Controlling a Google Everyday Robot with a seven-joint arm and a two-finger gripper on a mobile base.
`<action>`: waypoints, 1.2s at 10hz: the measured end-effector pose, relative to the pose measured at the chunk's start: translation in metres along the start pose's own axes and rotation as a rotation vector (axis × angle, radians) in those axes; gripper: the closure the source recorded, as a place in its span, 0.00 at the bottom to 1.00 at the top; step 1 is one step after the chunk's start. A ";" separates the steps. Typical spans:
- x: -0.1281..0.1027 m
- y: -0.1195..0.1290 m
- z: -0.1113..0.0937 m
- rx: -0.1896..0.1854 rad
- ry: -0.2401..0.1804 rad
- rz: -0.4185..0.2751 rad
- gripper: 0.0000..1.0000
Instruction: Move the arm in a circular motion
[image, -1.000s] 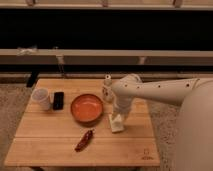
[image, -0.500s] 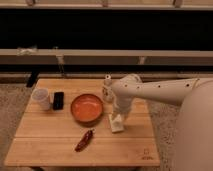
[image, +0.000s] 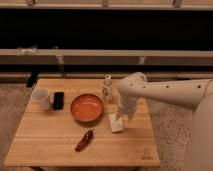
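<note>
A: Little has shifted over the last second, as far as I can see. The arm (image: 165, 92) comes in from the right, elbow bent over the right half of the tabletop (image: 50, 147), a little further right and slightly higher than in both earlier views.

B: And the hand (image: 119, 118)?

A: It's low and pointing down, right at a small white block (image: 115, 127) that lies just right of the orange bowl (image: 87, 108). I cannot tell whether it touches the block or how far open it is, but it has hold of nothing.

B: So no circle under way?

A: My judgement is that either the sweep has only just begun, or this small shift comes before it. The bowl, the white bottle (image: 107, 89) behind it, the cup (image: 41, 98), the dark flat thing (image: 58, 100) beside the cup and the red chilli (image: 85, 140) all lie where they did.

B: What are the risks once it swings?

A: The bottle stands just beside the arm's lower link, and the bowl is near the hand. A wide loop at this height could knock either one. Lifting first would be safer, I'd say.
</note>
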 end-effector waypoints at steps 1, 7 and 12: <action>-0.003 -0.016 -0.005 0.006 -0.002 0.028 0.49; -0.104 -0.066 -0.056 0.034 -0.049 0.094 0.49; -0.159 -0.009 -0.127 0.050 -0.132 0.006 0.49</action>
